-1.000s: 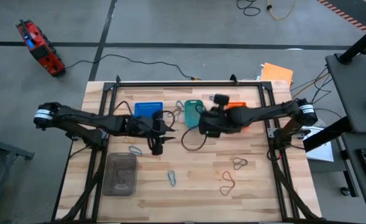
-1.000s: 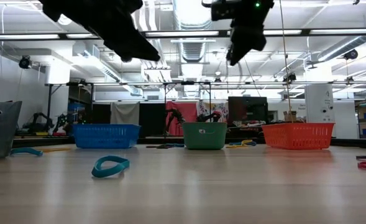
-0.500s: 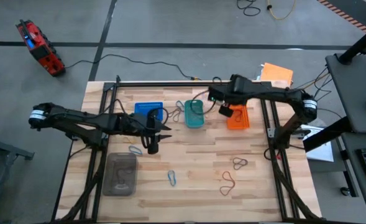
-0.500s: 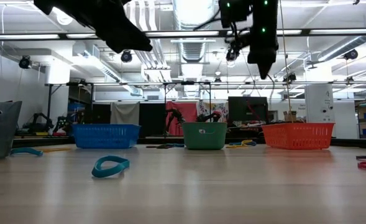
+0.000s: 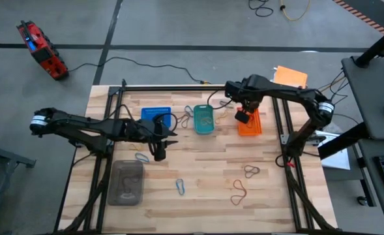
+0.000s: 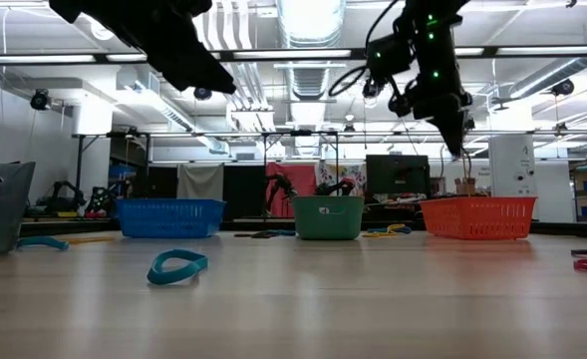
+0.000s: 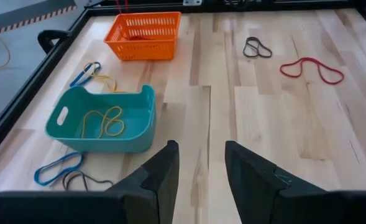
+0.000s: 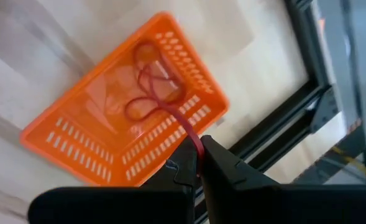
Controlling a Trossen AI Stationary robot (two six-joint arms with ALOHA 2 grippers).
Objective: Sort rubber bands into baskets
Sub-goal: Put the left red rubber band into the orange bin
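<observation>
Hanging my right hand (image 8: 198,163) over the orange basket (image 8: 77,134), I have the fingers pinched shut on a red band (image 8: 164,106) whose loops trail down into the basket. This is the drop-off step for that band. The next move, as I judge it, is simply to part the fingers so the band falls clear inside the walls; because it hangs loose from my fingertips, it may swing, so a little lower before letting go would be safer. I cannot tell whether the loops already lying on the basket floor are one band or more.

My left hand (image 7: 198,174) waits above the surface (image 7: 307,124) near the blue basket (image 5: 155,115), fingers somewhat apart with nothing between them.

Containers, as far as I can see:
- The teal basket (image 7: 102,121) holds a yellowish band (image 7: 102,121). Just outside it lie a blue band (image 7: 57,168) and a darker one, with another blue and yellow pair on its far side.
- I cannot see what is in the blue basket.
- A clear grey bin (image 5: 127,182) sits at the front left; I cannot make out its contents.

Still loose on the surface: a red band (image 7: 311,68) and a dark band (image 7: 257,47) toward the front right, a teal-blue one (image 5: 180,187) near the front middle, and one (image 5: 141,156) beside my left hand.
</observation>
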